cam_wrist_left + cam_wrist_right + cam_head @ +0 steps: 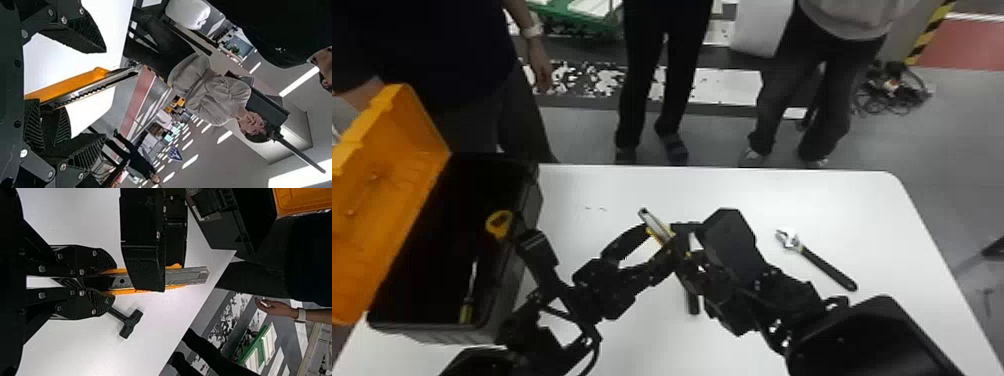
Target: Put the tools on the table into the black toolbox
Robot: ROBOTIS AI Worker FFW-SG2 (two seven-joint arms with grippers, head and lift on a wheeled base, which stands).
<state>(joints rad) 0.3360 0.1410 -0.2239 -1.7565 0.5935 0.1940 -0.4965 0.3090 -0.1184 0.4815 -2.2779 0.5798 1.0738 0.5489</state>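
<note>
Partway, by the look of it | in: screwdriver (467,307), yellow-handled piece (498,223), black toolbox (504,295), left | out: utility knife (190,275) clamped by right gripper (114,282), left gripper (104,94) wide around it; hammer (131,323), centre; adjustable wrench (824,265), right

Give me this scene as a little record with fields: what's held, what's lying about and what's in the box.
held: utility knife, in the right gripper
other gripper: left gripper, open, its fingers either side of the knife
on table: adjustable wrench; hammer
table: white
container: black toolbox, orange lid open
in toolbox: screwdriver-like tool; yellow item by the side wall, kind unclear
</note>
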